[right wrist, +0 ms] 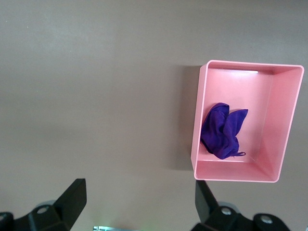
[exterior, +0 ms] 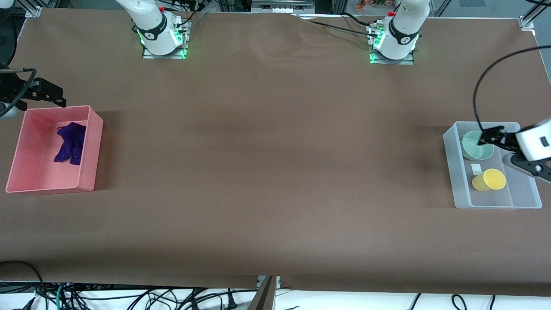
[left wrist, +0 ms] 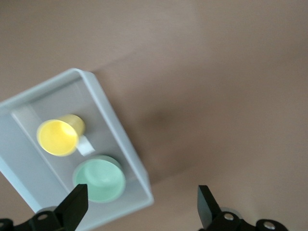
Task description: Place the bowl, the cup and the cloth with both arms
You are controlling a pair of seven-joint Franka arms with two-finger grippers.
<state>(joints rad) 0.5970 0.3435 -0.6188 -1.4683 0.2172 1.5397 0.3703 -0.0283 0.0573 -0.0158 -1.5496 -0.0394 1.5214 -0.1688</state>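
Note:
The mint-green bowl (exterior: pixel 477 145) and the yellow cup (exterior: pixel 488 179) are in a translucent bin (exterior: pixel 452 163) at the left arm's end of the table. The cup is nearer the front camera and lies tilted. My left gripper (exterior: pixel 490 137) is open and empty, up over the bowl end of that bin. The left wrist view shows the bowl (left wrist: pixel 98 179), the cup (left wrist: pixel 57 137), the bin (left wrist: pixel 120 139) and the gripper (left wrist: pixel 139 202). The purple cloth (exterior: pixel 71 144) lies in a pink bin (exterior: pixel 90 146). My right gripper (exterior: pixel 54 97) is open and empty above the table beside that bin.
The right wrist view shows the cloth (right wrist: pixel 221 130) in the pink bin (right wrist: pixel 197 120), off to one side of the right gripper (right wrist: pixel 139 197). A small white tag (exterior: pixel 476 168) lies in the translucent bin between bowl and cup. Both arm bases (exterior: pixel 163 38) stand along the table's back edge.

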